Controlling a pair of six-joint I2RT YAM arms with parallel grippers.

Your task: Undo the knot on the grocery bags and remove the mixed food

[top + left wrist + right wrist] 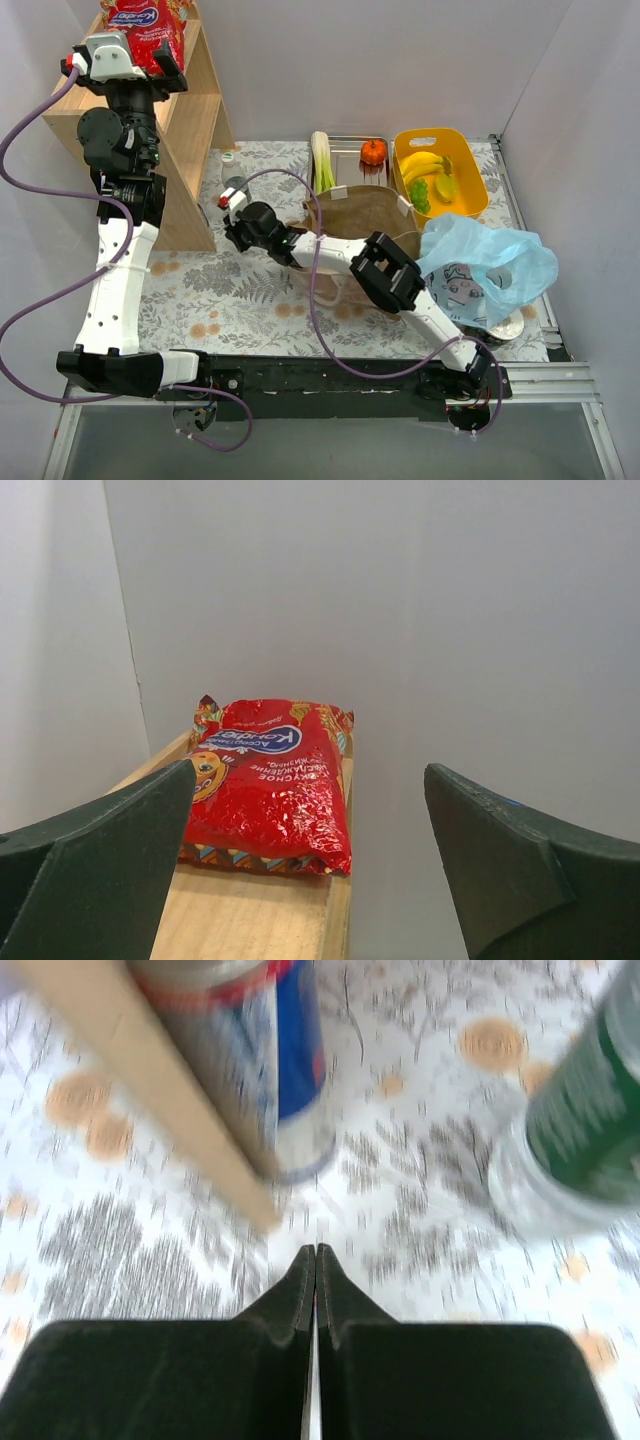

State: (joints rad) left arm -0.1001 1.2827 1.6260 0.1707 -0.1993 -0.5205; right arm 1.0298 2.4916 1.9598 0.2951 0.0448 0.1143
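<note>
The red crisp packet [150, 25] with a blue oval logo lies on top of the wooden shelf [195, 120]. It also shows in the left wrist view [270, 780]. My left gripper [130, 62] is open and empty, just short of the packet [310, 865]. My right gripper [228, 215] is shut and empty [316, 1252], low over the patterned cloth near a clear bottle [232, 184]. The brown paper bag [360, 215] stands mid-table. The light-blue plastic bag [490, 265] lies at the right. No knot shows.
A yellow tub [475, 195] holds bananas [422, 162]. A steel tray [348, 145] holds a leek [322, 162] and a small pumpkin [373, 152]. In the right wrist view a blue and red can [270, 1060], a green-labelled bottle [585, 1110] and a wooden edge [150, 1080] are close ahead.
</note>
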